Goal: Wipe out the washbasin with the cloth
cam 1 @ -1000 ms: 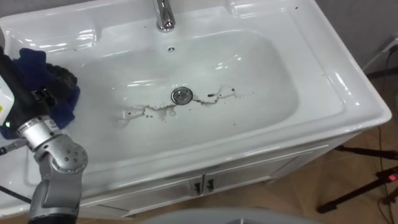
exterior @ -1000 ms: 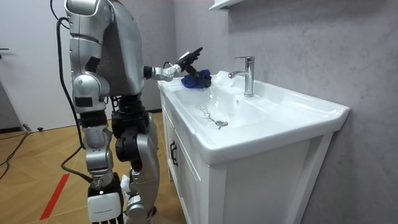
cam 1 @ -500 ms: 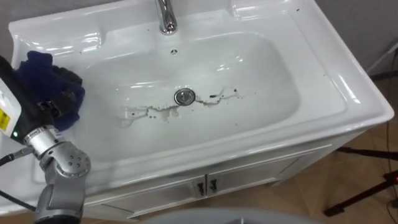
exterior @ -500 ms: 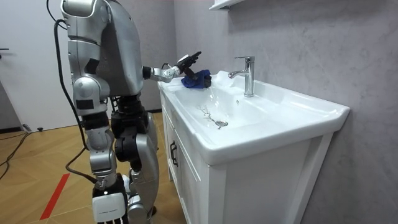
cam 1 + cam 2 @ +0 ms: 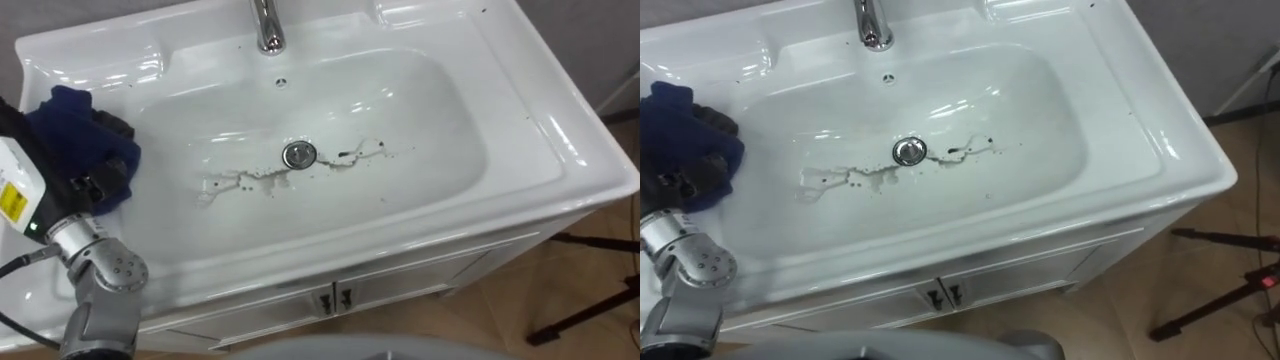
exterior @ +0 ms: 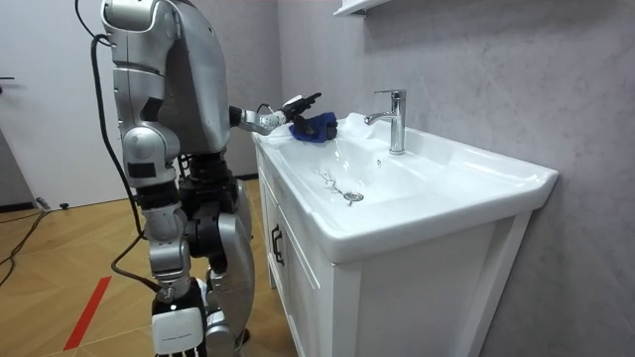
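- Lowered since a second ago: the robot's left hand, which the room view showed tilted up above the cloth, is now held just above it; the cloth itself has barely shifted.
- Dark blue crumpled cloth: on the left ledge of the white vanity surface, at 9 o'clock from the drain and lapping the basin's edge.
- Fingers: dark and stretched out above the cloth.
- White glossy rectangular ceramic basin: sunk in the surface, with wet sheen on its slopes.
- Round chrome drain: at the middle of the basin floor.
- Dark dirt streaks and specks: a ragged line across the floor, from 8 o'clock of the drain through to 3 o'clock.
- Chrome tap: upright on the back ledge, at 12 o'clock from the drain.
- White cabinet with two doors: below the surface, at 6 o'clock.
- Robot: stands at the vanity's front on the room view's left, with its left arm reaching over the surface.
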### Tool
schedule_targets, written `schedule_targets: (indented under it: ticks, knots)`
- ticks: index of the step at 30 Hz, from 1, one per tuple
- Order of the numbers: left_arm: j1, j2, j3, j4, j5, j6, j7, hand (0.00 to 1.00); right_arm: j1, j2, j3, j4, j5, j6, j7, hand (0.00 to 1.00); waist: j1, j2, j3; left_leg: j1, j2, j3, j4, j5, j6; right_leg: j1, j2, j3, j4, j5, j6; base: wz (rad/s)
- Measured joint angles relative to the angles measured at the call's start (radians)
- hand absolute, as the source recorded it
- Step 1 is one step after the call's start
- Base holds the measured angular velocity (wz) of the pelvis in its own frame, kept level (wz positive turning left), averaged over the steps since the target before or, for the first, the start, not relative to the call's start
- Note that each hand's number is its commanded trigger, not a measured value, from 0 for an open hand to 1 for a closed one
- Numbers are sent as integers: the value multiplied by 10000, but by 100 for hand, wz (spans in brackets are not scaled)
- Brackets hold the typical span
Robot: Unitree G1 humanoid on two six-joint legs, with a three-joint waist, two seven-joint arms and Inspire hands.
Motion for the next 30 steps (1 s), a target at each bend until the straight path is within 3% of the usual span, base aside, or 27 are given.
schedule_targets:
  ticks: [8, 15, 20, 30]
  knots:
    - [-7, -11, -62, 307, 194, 38, -19, 0, -39, 50, -3, -51, 0, 108, 17, 0, -16, -94, -2, -7, -2, 13, 0, 0, 0, -18, -1, 12, -3, 0, 0, 0]
    - [-76, -13, -88, 447, 346, 204, -50, 0, -39, 54, 2, -44, -10, 295, 23, 0, -35, -120, -73, -6, -1, 14, 12, 0, 0, -33, 2, 23, 19, 1, 0, 0]
    - [-134, -24, -339, 443, 328, 368, -130, 0, -81, 71, 322, -8, 9, 303, 19, 0, -37, -118, -78, -14, -2, 11, 20, 0, 0, -30, 0, 17, 21, 1, 0, 0]
    - [-266, -269, -319, 462, -5, 578, -550, 0, -54, 88, 379, -163, 71, 545, -18, 0, 1, -97, -100, -102, -4, 102, 8, 0, 0, -146, -2, 26, 24, 4, 4, 0]
